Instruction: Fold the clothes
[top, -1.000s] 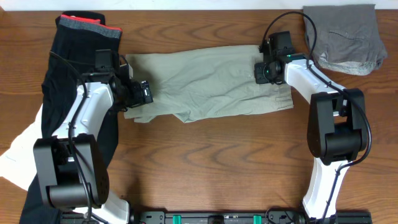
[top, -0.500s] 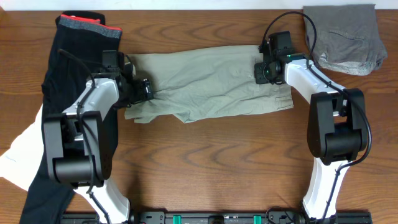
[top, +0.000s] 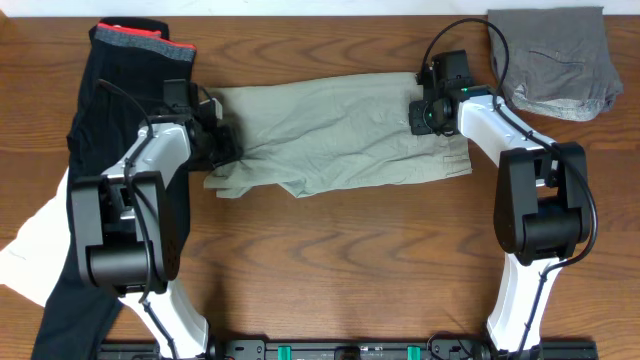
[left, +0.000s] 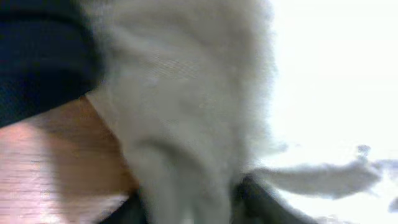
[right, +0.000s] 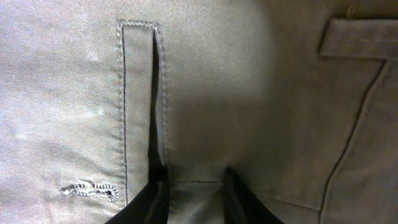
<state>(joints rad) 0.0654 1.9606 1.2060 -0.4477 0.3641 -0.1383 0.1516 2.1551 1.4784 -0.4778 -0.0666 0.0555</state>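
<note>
Trousers (top: 340, 140) lie flat; left gripper (left: 193, 202), right gripper (right: 196, 186) pinch opposite ends.

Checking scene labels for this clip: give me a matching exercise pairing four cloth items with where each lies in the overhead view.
Items:
1. khaki trousers
2. grey garment
3. black garment with red band
4. white cloth

Places:
A. top right corner
B. lower left edge
C. middle of the view, spread flat
D. along the left side, top to bottom

Pairs: 1-C; 2-A; 3-D; 4-B
</note>
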